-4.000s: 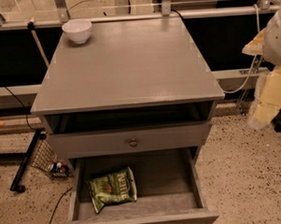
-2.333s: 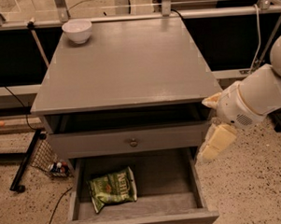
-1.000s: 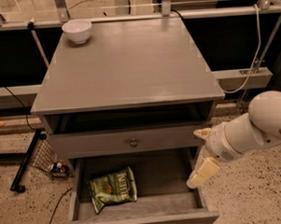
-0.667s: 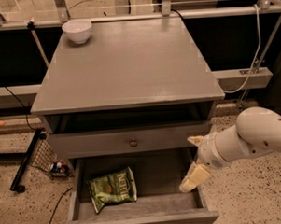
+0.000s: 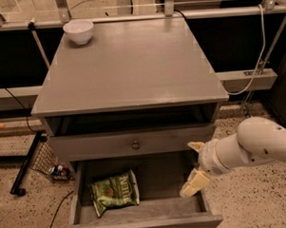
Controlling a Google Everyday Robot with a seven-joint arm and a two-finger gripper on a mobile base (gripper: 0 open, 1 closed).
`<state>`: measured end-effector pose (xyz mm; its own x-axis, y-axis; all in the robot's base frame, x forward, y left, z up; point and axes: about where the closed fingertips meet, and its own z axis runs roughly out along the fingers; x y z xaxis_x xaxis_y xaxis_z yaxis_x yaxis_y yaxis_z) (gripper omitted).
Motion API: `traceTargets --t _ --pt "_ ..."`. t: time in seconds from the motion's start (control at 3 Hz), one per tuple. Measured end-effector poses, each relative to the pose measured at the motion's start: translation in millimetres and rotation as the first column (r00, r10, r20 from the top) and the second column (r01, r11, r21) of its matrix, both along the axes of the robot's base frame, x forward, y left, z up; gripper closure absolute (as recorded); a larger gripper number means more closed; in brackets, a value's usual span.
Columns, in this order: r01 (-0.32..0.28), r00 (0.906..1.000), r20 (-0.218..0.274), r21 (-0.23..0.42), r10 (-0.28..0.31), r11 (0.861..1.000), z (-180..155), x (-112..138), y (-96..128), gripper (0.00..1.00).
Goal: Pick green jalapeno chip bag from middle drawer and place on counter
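- The step in hand is the reach: the gripper (image 5: 187,169) hangs at the right side of the open middle drawer (image 5: 152,207), just above its right wall, and nothing is grasped yet.
- Its two cream fingers stand spread wide, one above the other, with nothing between them.
- The green jalapeno chip bag (image 5: 114,192) lies flat on the drawer floor toward the left, well apart from the gripper.
- The next move likely calls for travelling left across the drawer and dropping onto the bag. The gripper must stay under the knobbed drawer front (image 5: 101,145) above, then close on the crinkled foil.
- After that, the bag has to be lifted clear of the drawer and set on the grey tabletop (image 5: 131,69), where a white bowl (image 5: 78,30) sits at the far left corner.
- Compared with four seconds earlier, the arm has come down from beside the tabletop's right edge to the drawer. The bag and bowl have not shifted.
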<state>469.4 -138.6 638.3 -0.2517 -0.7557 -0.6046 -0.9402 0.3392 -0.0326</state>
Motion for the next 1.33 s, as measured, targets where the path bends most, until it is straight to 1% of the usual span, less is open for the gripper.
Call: traceTargets --t 0.33,0.67,1.0,1.33 --pt "-0.026 0.9997 0.004 0.051 0.026 0.998 -33.1 2.8 10.3 0.00" --pt "-0.042 0.9990 -0.013 0.088 0.044 0.995 -57.5 2.8 17.4 0.00" --pt "-0.048 0.9977 -0.041 0.134 0.054 0.990 -80.8 -1.0 21.3 0.00" --pt "-0.048 0.9977 -0.041 0.134 0.054 0.990 -80.8 -1.1 21.4 0.00"
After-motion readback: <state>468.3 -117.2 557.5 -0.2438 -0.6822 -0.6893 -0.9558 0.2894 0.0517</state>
